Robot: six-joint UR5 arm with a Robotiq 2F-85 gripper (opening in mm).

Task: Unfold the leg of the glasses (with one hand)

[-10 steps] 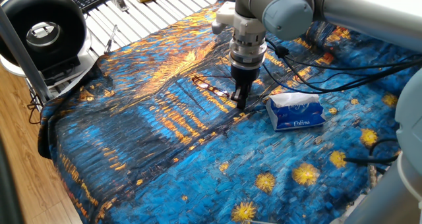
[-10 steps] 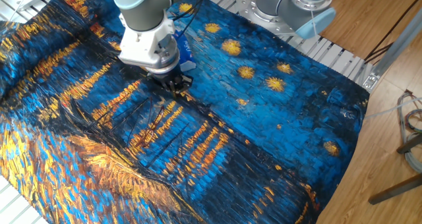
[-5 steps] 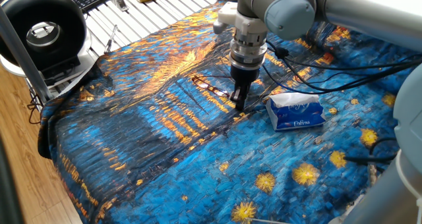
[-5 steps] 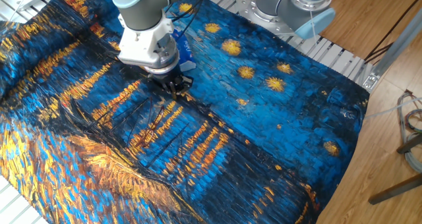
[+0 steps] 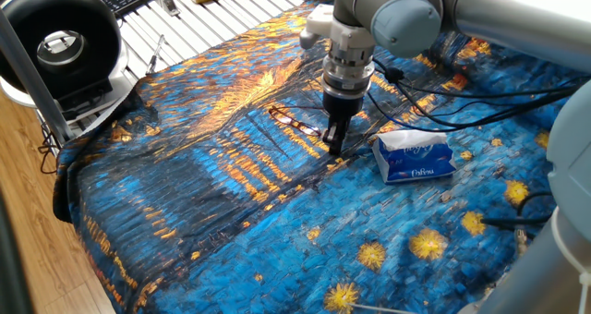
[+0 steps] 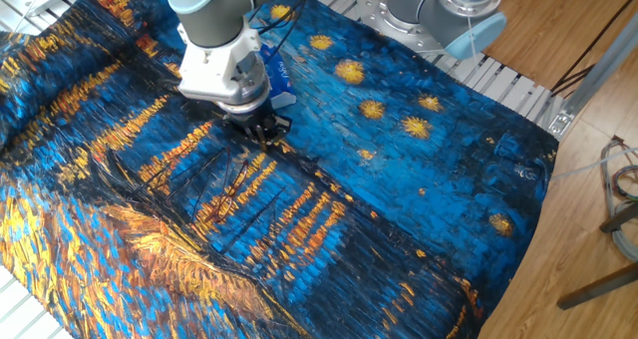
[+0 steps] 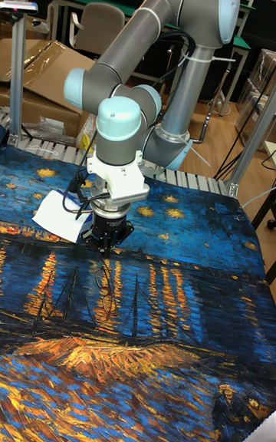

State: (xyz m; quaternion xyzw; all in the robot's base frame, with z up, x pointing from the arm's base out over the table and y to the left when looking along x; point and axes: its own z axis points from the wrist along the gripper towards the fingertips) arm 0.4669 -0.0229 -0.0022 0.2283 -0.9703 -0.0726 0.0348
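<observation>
Glasses (image 5: 297,122): across the gripper from tissue pack (image 5: 415,157).
Gripper (image 5: 336,150): fingers narrow (grasp unclear).
Advice: sweep leg outward slowly, frame flat.

The tissue pack (image 5: 415,156) and loose black cables (image 5: 480,106) crowd one side of the gripper (image 5: 336,146), while the painted cloth (image 5: 222,212) opposite lies open.

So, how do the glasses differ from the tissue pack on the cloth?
The glasses are a thin, dark wire-like frame, lying low on the cloth; the tissue pack is a bulkier blue-and-white block with a white tissue sticking up. The glasses are clearly smaller. The gripper reaches down right beside the glasses, while the tissue pack lies apart on its other side. Both rest on the painted cloth.
</observation>
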